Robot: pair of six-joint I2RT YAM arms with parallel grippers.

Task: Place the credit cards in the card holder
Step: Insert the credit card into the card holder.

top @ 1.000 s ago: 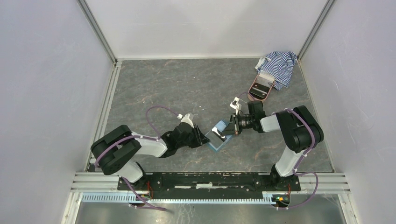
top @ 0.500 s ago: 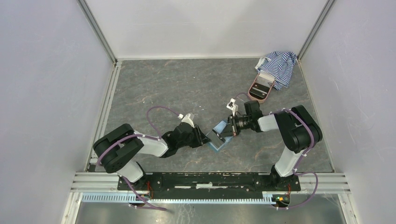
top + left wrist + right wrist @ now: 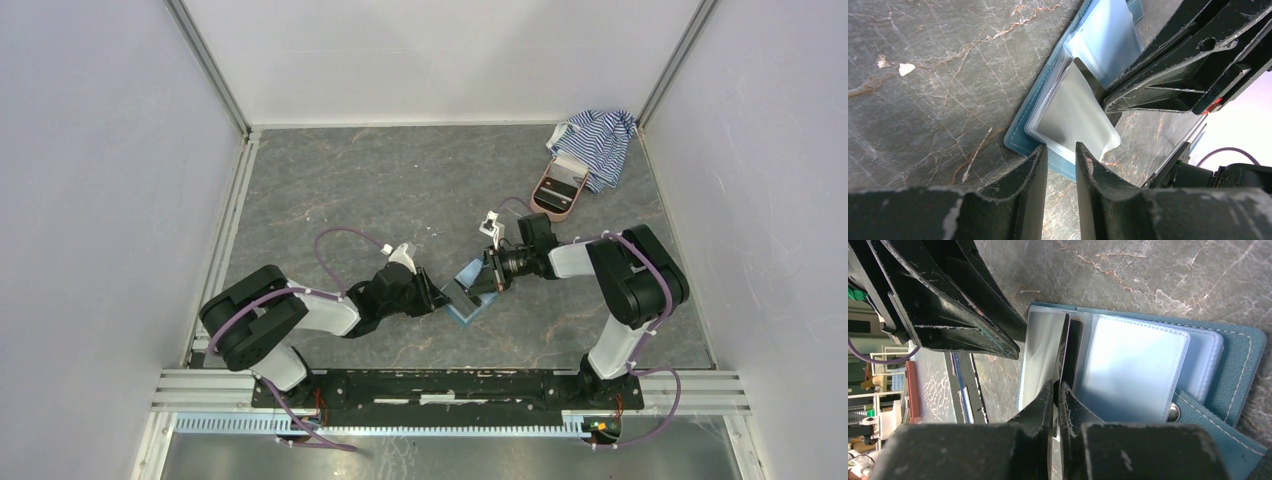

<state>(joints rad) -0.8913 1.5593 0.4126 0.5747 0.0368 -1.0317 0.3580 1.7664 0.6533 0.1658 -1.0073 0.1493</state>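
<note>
Two claws are brought together over the card holder, which is laid open on the bench, about midway between the side edges and nearer the near edge than the far one. On the left, the left claw is seen narrowly parted, its tips set down at the card holder's stitched edge. Nothing is gripped between them, and the card holder is judged to be pinned rather than held. Between the claws, one credit card is stood tilted on edge, and its lower end appears to be entered among the clear sleeves. On the right, the right claw is closed on the end of that card away from the sleeves. The card is judged light, stiff and slick, best taken across its thickness at a short edge so that the free end can be steered. The sleeves are judged soft and easily buckled, so the card holder would need to be pressed flat.
</note>
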